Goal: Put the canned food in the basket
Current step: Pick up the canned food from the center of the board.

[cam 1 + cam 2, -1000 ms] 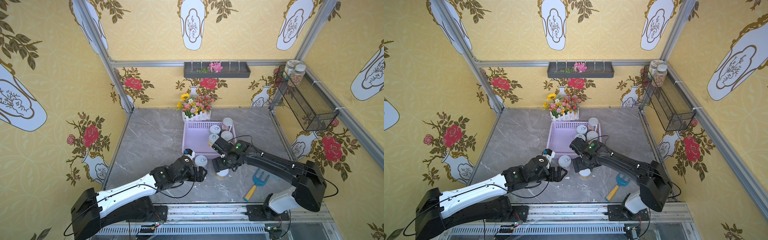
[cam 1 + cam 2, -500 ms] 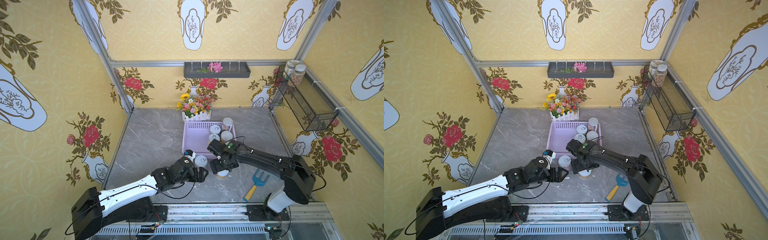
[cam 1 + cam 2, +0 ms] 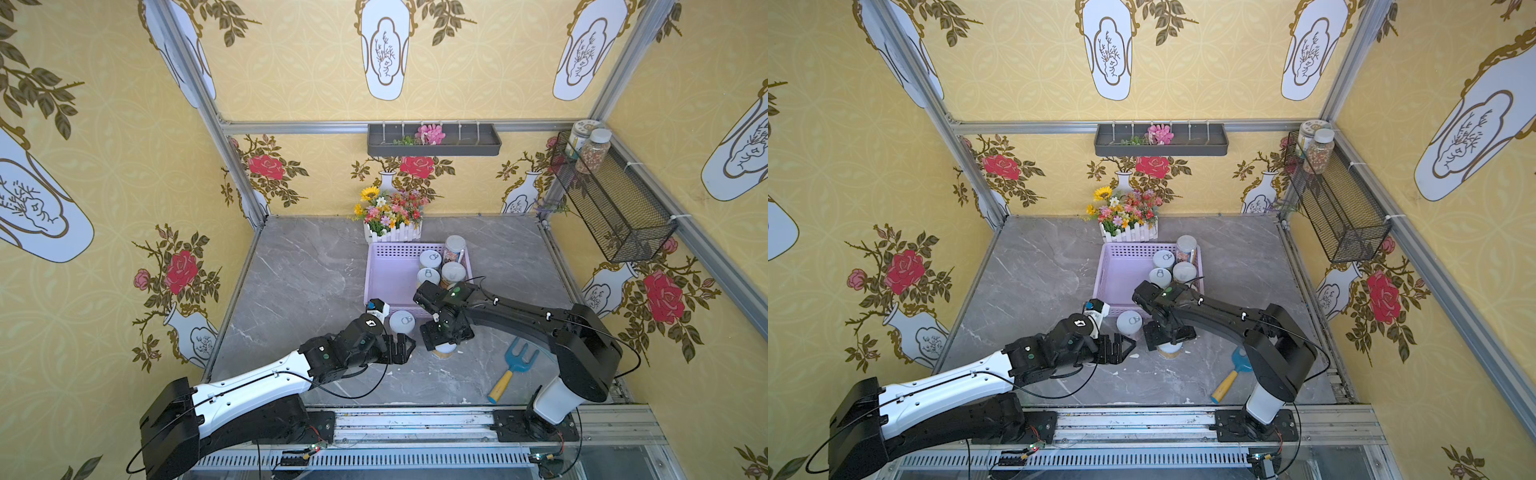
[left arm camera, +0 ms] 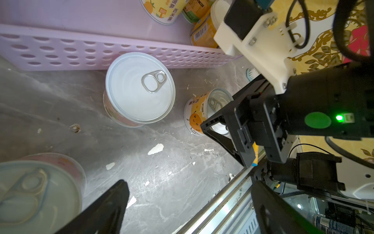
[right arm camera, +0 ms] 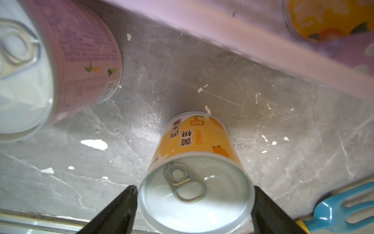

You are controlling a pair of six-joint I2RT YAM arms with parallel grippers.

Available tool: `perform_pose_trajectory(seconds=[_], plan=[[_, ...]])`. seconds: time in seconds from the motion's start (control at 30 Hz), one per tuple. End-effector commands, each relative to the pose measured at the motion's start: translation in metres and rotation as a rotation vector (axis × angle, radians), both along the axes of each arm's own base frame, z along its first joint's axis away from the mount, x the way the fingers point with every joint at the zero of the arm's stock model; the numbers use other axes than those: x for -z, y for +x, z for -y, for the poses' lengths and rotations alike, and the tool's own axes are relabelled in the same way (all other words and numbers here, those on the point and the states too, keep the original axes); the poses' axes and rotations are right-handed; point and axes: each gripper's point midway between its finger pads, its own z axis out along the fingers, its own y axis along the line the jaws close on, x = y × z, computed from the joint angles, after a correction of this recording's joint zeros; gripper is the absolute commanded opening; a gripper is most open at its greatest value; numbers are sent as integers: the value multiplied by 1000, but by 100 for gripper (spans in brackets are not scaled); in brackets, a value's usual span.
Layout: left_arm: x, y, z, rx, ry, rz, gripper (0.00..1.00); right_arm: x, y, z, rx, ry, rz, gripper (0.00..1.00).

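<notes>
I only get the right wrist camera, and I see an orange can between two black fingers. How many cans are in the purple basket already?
Observer: Four cans show in the lavender basket, all along its right side. The right arm may hide more.
Operator: Where is the other gripper?
Observer: The left gripper is open and empty, over the table just left of your orange can.
Operator: Any cans I'm missing?
Observer: Yes. The left wrist view shows another pull-tab can standing on the table close beside the left gripper. It does not show in the top views.
</notes>
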Motion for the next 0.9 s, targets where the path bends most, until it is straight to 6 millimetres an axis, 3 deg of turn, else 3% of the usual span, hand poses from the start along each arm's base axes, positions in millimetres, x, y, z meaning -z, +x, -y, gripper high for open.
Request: perform_pose_trajectory(seconds=[0.0, 0.37, 0.63, 0.73, 0.87], plan=[[4, 0, -4, -11, 18, -4, 100, 2, -2, -3, 9, 21, -14, 88], [4, 1, -3, -10, 28, -7, 100, 4, -5, -8, 41, 92, -54, 85], [3, 2, -3, -14, 29, -3, 100, 3, -3, 1, 50, 61, -44, 79], [2, 1, -2, -8, 26, -5, 100, -3, -5, 3, 46, 54, -38, 78], [0, -2, -5, 6, 36, -11, 100, -27, -9, 4, 34, 71, -12, 78]])
